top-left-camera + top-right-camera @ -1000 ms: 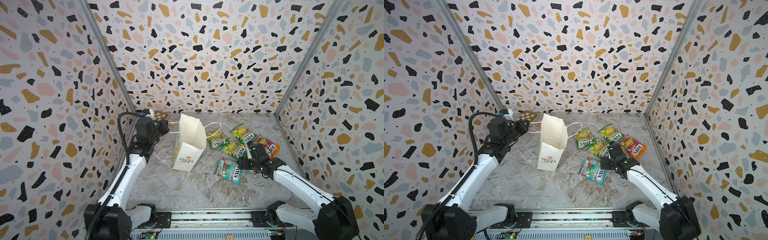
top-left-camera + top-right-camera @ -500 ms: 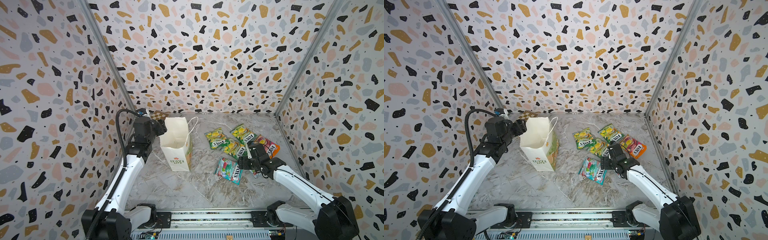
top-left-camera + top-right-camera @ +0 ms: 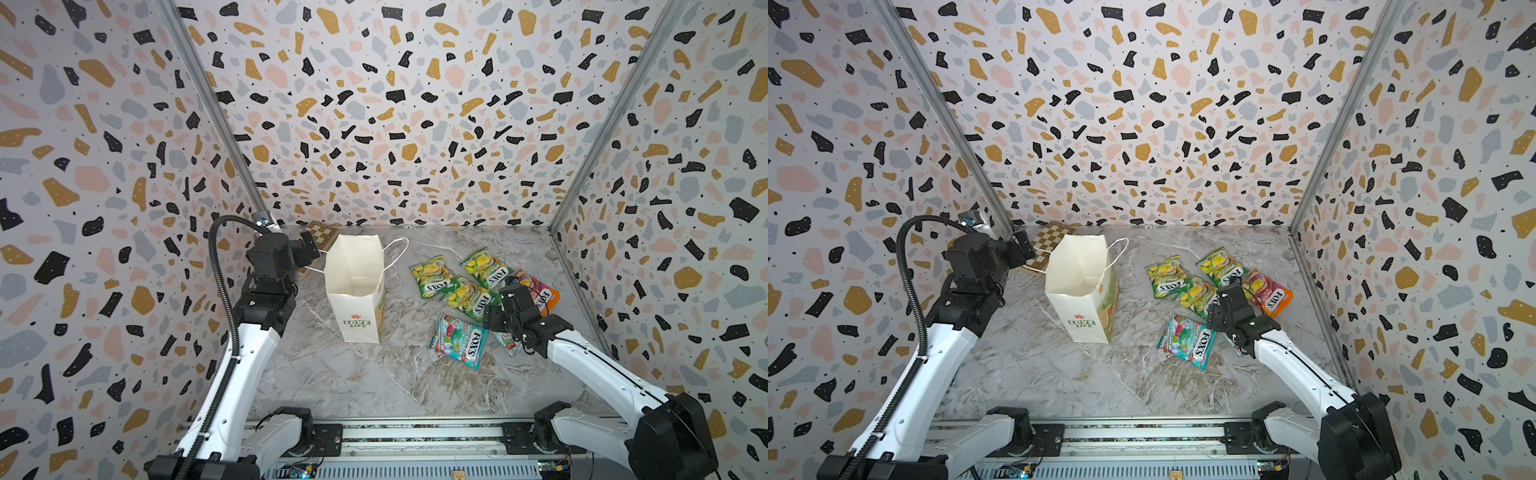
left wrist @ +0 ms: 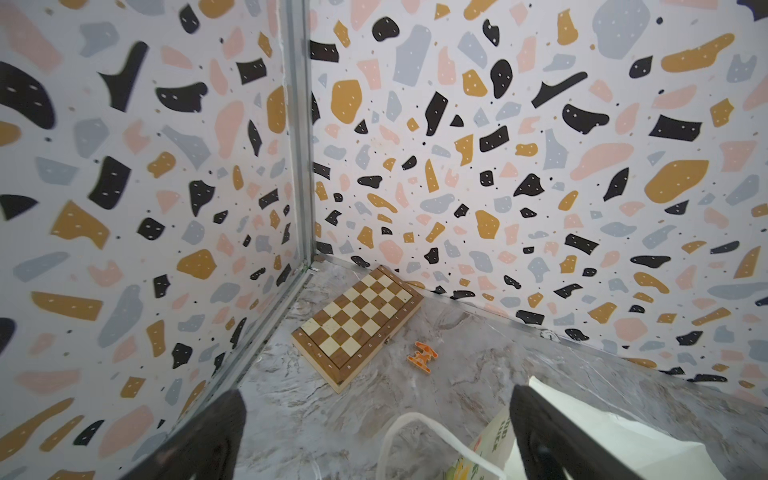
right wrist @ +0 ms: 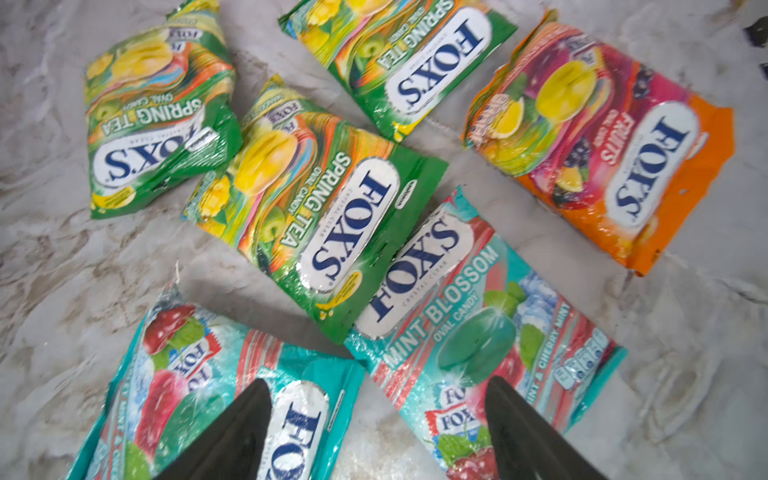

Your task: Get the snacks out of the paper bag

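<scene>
Now L fingers [image 4: 540,436] apart beside bag [image 3: 353,291]; R fingers [image 5: 232,440] apart over teal snacks [image 5: 478,332], holding nothing.

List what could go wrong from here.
1. The cord handle loops right by the open left gripper; pulling away may snag it and topple the upright paper bag.
2. The open right gripper hangs over one teal packet and a second teal packet; closing could pinch both.
</scene>
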Robot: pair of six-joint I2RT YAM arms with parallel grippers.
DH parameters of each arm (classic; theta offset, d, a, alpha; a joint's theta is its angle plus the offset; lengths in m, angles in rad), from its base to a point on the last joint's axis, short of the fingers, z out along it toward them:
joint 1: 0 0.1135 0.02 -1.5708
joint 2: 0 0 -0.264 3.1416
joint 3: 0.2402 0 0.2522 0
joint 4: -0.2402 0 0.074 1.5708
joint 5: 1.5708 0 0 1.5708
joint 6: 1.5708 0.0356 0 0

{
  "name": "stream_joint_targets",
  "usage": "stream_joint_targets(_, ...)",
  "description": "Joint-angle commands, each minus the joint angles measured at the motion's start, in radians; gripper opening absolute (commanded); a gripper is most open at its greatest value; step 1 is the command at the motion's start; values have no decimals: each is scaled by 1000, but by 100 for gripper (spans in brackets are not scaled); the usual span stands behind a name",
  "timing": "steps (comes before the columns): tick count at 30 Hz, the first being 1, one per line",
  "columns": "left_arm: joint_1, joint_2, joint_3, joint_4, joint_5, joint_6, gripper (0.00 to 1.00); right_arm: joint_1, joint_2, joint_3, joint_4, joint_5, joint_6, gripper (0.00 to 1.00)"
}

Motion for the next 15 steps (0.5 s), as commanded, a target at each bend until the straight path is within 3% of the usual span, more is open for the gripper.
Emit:
stream_joint_targets(1,5,-50,-1,37,-206,-13,100,-31,-10,37,23,162,49,83)
stream_joint_targets(8,16,-113,-80,35,-495,-91,100,-155,30,14,83,286,71,82)
stream_joint_targets(15,83,-136,-206,45,-433,-242,100,-293,64,-20,169,308,72,81)
